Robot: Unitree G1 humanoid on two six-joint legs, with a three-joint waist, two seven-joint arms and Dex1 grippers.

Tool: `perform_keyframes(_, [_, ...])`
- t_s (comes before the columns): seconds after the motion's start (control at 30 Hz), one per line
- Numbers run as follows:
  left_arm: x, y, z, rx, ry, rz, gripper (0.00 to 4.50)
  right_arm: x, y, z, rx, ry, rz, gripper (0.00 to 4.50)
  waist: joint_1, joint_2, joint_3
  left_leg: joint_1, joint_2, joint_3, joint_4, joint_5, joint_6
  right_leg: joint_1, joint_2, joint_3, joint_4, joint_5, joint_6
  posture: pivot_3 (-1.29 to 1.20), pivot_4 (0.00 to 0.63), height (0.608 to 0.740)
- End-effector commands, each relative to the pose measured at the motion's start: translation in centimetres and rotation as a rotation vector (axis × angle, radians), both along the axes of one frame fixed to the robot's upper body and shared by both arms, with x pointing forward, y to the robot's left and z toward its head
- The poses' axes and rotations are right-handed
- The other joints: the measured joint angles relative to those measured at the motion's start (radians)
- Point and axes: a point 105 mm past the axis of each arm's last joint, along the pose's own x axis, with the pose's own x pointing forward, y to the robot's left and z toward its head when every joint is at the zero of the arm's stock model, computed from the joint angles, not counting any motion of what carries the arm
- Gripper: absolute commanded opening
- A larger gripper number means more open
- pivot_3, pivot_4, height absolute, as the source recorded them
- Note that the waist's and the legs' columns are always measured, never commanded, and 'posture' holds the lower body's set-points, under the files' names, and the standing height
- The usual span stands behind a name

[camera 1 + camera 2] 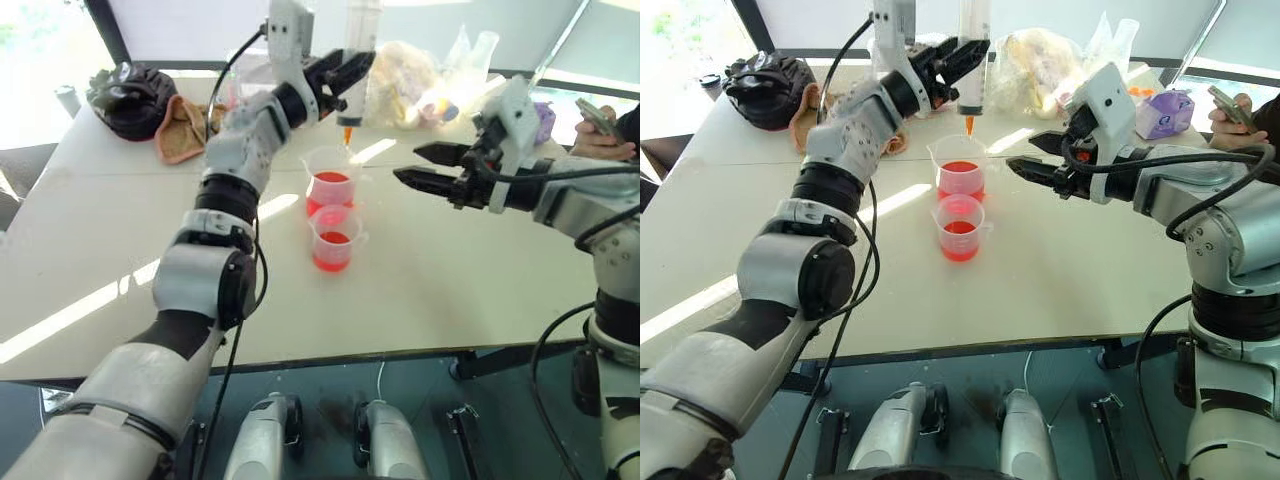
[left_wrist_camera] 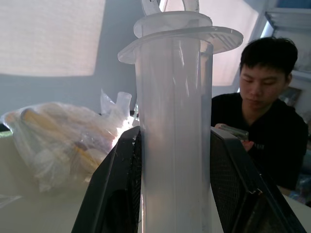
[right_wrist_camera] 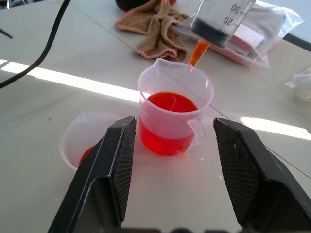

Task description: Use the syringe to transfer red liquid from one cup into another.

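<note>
My left gripper point(image 1: 345, 75) is shut on the barrel of the clear syringe point(image 1: 358, 50) and holds it upright. The syringe's orange tip point(image 3: 198, 52) hangs just above the larger cup point(image 1: 332, 175), and its black seal sits low, near the tip. The larger cup holds red liquid point(image 3: 170, 104). The smaller cup point(image 1: 335, 240) stands right in front of it, also with red liquid in the bottom. To the right of both cups my right gripper point(image 1: 408, 165) hovers open above the table, pointing at them with nothing between its fingers.
A brown cloth point(image 1: 180, 125) and a black bag point(image 1: 130, 95) lie at the table's far left. Clear plastic bags point(image 1: 410, 70) and a purple box point(image 1: 1165, 110) sit at the back. A person's hand with a phone point(image 1: 598, 120) is at the far right.
</note>
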Motion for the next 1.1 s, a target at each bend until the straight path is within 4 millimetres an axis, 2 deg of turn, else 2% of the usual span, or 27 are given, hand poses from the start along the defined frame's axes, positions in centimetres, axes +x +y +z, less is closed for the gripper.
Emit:
perform_keyframes(0.03, [-0.7,0.1,0.5,-0.002,-0.134,0.008,1.37,-0.3,-0.3,2.8,0.081,-0.089,-0.017,2.61,0.001,0.0,0.0,0.0,0.0,0.0,0.0,0.0,0.0,0.0,0.0,0.0,0.0,0.0,0.0,0.0,0.15,0.74])
perform_keyframes(0.33, [-0.1,1.2,-4.5,0.066,-0.19,0.128,1.37,0.2,0.7,6.5,0.264,-0.101,0.008,2.61,-0.002,0.0,0.0,0.0,0.0,-0.001,0.0,-0.001,0.0,0.0,0.0,0.0,0.0,0.0,0.0,0.0,0.15,0.74])
perform_keyframes(0.6, [0.4,1.5,-8.4,0.128,-0.149,0.199,1.37,1.5,3.0,8.3,0.344,-0.019,0.023,2.61,-0.005,0.001,0.0,0.0,0.0,-0.001,0.0,-0.002,0.0,-0.001,-0.001,0.0,0.0,0.0,0.0,0.0,0.15,0.74])
perform_keyframes(0.87, [0.4,1.1,-9.1,0.131,-0.141,0.209,1.37,4.0,4.3,6.9,0.342,0.127,-0.071,2.61,-0.005,0.001,-0.001,0.0,0.0,-0.001,0.0,-0.002,0.0,-0.001,-0.001,0.0,0.0,0.0,0.0,0.0,0.15,0.74])
perform_keyframes(1.1, [0.2,0.3,-9.0,0.128,-0.14,0.181,1.37,6.7,5.0,7.2,0.427,0.145,-0.175,2.61,-0.006,0.001,-0.001,0.0,0.0,0.0,0.0,-0.002,0.0,0.0,0.0,0.0,0.0,0.0,0.0,0.0,0.15,0.74])
